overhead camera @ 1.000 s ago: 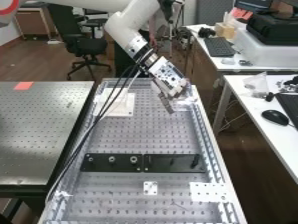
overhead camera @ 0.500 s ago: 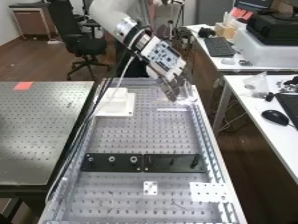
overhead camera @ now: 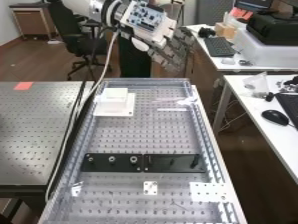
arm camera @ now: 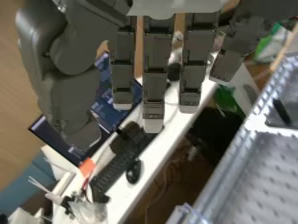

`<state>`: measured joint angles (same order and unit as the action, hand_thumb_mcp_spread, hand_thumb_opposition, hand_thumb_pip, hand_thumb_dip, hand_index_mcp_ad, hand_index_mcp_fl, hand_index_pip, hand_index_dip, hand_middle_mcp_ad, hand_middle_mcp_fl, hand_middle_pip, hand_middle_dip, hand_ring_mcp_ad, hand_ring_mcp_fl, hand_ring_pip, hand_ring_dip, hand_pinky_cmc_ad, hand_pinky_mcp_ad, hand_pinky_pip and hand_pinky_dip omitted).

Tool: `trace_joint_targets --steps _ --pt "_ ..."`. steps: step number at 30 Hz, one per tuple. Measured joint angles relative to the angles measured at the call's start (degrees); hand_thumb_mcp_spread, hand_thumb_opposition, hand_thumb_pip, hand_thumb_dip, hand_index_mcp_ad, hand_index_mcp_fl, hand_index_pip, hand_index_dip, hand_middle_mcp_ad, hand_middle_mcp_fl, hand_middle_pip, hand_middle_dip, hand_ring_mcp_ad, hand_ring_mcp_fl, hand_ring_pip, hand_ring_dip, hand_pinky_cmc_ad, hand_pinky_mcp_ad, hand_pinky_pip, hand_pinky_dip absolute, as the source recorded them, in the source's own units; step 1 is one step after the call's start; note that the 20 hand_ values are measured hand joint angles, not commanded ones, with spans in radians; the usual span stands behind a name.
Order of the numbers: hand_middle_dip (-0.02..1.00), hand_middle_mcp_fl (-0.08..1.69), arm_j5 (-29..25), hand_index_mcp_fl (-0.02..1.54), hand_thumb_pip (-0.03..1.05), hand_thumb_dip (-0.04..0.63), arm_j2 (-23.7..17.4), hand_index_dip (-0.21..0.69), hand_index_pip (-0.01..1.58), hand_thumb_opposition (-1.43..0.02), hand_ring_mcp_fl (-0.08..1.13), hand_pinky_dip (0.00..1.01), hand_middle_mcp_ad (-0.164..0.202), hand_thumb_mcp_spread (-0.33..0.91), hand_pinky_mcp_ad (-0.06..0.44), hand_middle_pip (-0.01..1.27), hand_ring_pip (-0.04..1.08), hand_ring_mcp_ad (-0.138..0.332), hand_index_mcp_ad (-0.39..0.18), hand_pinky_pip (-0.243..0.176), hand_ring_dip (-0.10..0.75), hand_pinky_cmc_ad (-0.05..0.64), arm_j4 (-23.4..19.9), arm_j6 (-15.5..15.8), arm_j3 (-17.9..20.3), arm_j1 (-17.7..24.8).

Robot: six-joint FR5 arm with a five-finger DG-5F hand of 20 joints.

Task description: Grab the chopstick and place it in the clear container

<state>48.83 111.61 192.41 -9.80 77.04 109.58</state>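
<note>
Beyond the bench's far right corner, the hand (overhead camera: 171, 52) is raised in the high view, its fingers extended and apart. In the wrist view the hand (arm camera: 153, 75) has straight fingers, its thumb off to one side, and nothing is held. A thin pale strip (overhead camera: 173, 109), perhaps the chopstick, lies crosswise on the perforated bench near its far right side. Right beside its end is a small clear, shiny item (overhead camera: 189, 101); I cannot tell whether it is the clear container.
A white block on a plate (overhead camera: 114, 111) stands at the bench's far left. Black fixture plates (overhead camera: 143, 163) cross its middle. Clear-edged rails (overhead camera: 208, 145) line the bench. To the right is a white desk (overhead camera: 256, 120) with a mouse (overhead camera: 275, 117) and a keyboard.
The hand has risen from over the bench's far right part to beyond its far edge, and its fingers now look more spread. The pale strip lies uncovered where the hand was.
</note>
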Motion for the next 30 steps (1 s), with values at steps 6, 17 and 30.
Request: trace_joint_targets --steps 6,17,30 --pt "0.63 0.61 -1.4 0.54 0.43 0.227 -5.8 0.276 0.10 -0.76 0.40 0.50 -0.023 0.41 0.234 0.16 0.09 0.101 -0.133 -0.042 0.463 0.379 -14.3 8.3 8.4 0.0" --pt "0.49 0.24 10.0 0.37 0.40 0.154 -13.2 0.347 0.02 -0.76 0.10 0.41 -0.002 0.35 0.260 0.10 0.09 0.119 -0.127 0.033 0.365 0.396 -30.5 32.2 19.1 -4.9" --pt "0.20 -0.01 25.2 0.04 0.39 0.094 -14.7 0.202 0.02 -0.76 -0.01 0.26 -0.003 0.27 0.291 0.11 0.09 0.147 -0.127 -0.010 0.115 0.429 -30.2 46.7 21.8 -11.7"
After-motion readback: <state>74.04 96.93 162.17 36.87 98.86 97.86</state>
